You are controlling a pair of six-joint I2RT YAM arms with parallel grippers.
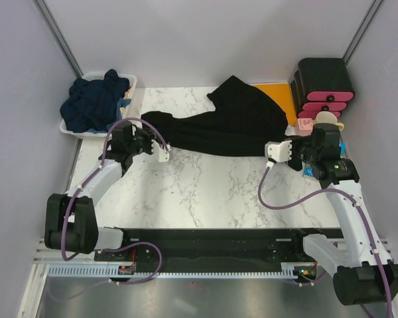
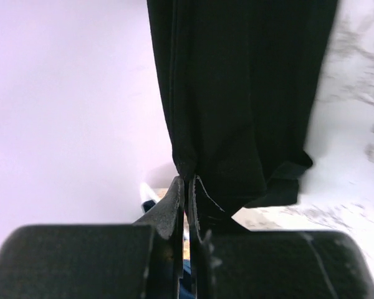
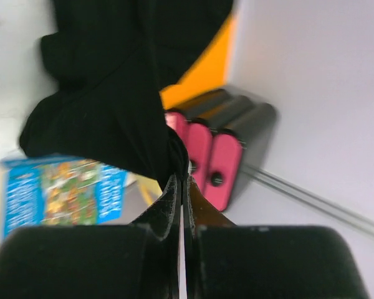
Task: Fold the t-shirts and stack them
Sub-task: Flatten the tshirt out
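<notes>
T-shirt (image 1: 232, 122), limp black creased cloth

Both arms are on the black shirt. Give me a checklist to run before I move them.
1. Grip of left gripper on black t-shirt: ok, shut on cloth.
2. Grip of right gripper: ok, shut on the same shirt.
3. Shirt flat between them: not ok, bunched.
4. Shirt off orange sheet: not ok, overlaps it.
5. Navy t-shirts kept in basket: ok.
6. Matching corners held: cannot tell.
</notes>
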